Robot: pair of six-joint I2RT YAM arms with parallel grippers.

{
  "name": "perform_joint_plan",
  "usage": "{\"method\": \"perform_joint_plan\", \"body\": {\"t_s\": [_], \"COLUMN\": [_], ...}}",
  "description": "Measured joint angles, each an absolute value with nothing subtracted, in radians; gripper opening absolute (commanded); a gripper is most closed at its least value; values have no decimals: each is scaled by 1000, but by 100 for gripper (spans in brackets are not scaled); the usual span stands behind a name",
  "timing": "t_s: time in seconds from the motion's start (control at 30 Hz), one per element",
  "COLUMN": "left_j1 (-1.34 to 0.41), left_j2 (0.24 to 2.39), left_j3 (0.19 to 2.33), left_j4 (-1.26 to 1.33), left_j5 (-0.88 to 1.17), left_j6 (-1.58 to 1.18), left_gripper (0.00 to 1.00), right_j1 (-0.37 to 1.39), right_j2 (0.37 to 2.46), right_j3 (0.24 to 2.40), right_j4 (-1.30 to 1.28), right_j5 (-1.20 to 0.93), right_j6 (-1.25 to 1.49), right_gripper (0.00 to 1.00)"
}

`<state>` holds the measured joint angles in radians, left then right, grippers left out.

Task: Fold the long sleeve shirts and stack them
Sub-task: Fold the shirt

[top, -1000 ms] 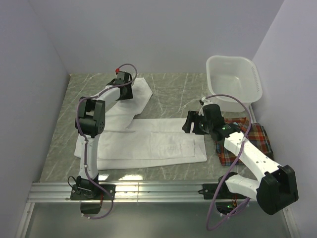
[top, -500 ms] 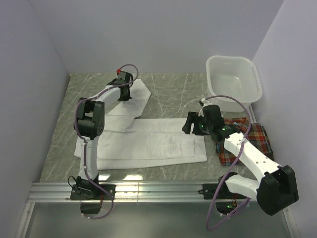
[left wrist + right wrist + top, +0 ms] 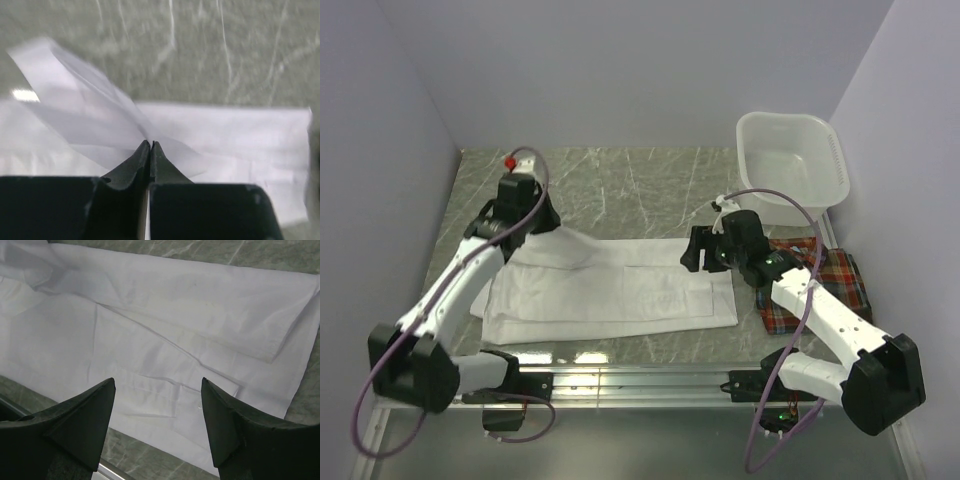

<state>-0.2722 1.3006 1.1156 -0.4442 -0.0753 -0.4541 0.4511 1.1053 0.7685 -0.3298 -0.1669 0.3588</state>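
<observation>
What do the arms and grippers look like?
The left arm and right arm have white links and black joints. Left gripper and right gripper: black, tapering to points. Each arm carries a purple cable; the left has a red cap.

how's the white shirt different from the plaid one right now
The white shirt is plain, the plaid shirt red-and-dark checked. The white shirt lies spread long across the middle; the plaid shirt is a compact bundle at the right, partly under the right arm. The left hand pinches the white shirt; nothing holds the plaid shirt. Both rest on the table.
</observation>
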Motion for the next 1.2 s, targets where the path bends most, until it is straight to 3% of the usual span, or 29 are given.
{"method": "perform_joint_plan", "body": {"t_s": [0.23,0.27,0.37,0.4,0.5,0.53,0.73,0.9,1.07,1.2], "left_j1": [-275,-275,-275,-275,-276,-276,-273,-190,-24,-1], "left_j2": [945,903,794,765,738,741,866,1017,1190,1361], "left_j3": [727,699,644,634,630,634,768,890,900,920], "left_j4": [-541,-560,-619,-641,-701,-721,-812,-730,-572,-479], "left_j5": [125,139,167,167,148,130,-45,-148,-116,-44], "left_j6": [-625,-647,-706,-729,-772,-780,-791,-742,-691,-665], "left_gripper": [13,19,52,72,93,96,95,94,90,84], "right_j1": [496,501,517,524,551,562,625,647,655,659], "right_j2": [1106,1109,1131,1143,1187,1201,1248,1249,1246,1242], "right_j3": [768,768,768,769,782,789,842,849,849,849], "right_j4": [-322,-319,-310,-308,-312,-315,-321,-323,-322,-321], "right_j5": [-167,-167,-167,-168,-168,-167,-149,-134,-123,-121], "right_j6": [343,343,340,337,318,312,279,271,271,272], "right_gripper": [75,75,75,75,75,75,75,75,75,75]}}
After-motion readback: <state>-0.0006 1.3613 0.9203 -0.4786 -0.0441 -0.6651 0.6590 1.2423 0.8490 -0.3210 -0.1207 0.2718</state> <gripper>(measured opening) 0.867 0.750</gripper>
